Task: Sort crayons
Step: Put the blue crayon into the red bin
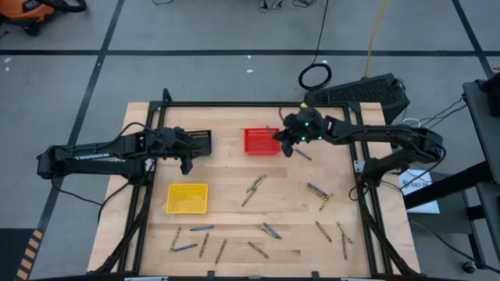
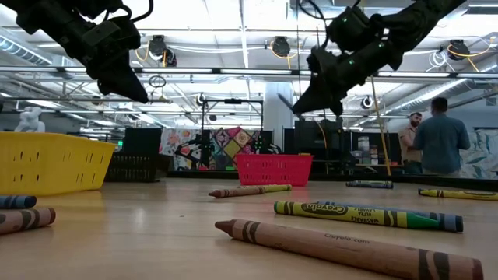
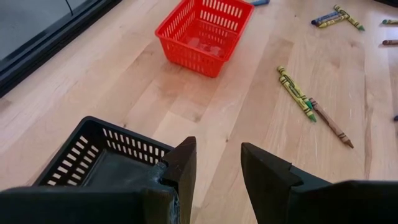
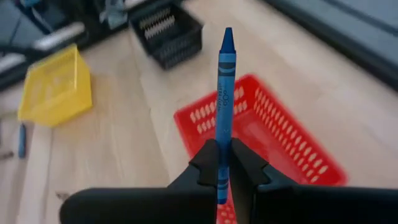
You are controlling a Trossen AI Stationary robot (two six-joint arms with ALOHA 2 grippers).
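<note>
We count three baskets on the table: one black basket [image 1: 200,140], one red basket [image 1: 260,141], one yellow basket [image 1: 187,198]. Loose crayons [image 1: 254,189] on the table: roughly sixteen, exact count uncertain. One blue crayon [image 4: 225,93] sits clamped in a gripper.

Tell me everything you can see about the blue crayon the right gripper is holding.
The blue crayon is a thin stick in a blue paper wrapper with dark print, ending in a sharpened blue tip. It looks whole. The right gripper has its fingers shut on the lower part, so the pointed end sticks out ahead. It hangs in the air over the red basket at the back of the table, touching only the fingers.
</note>
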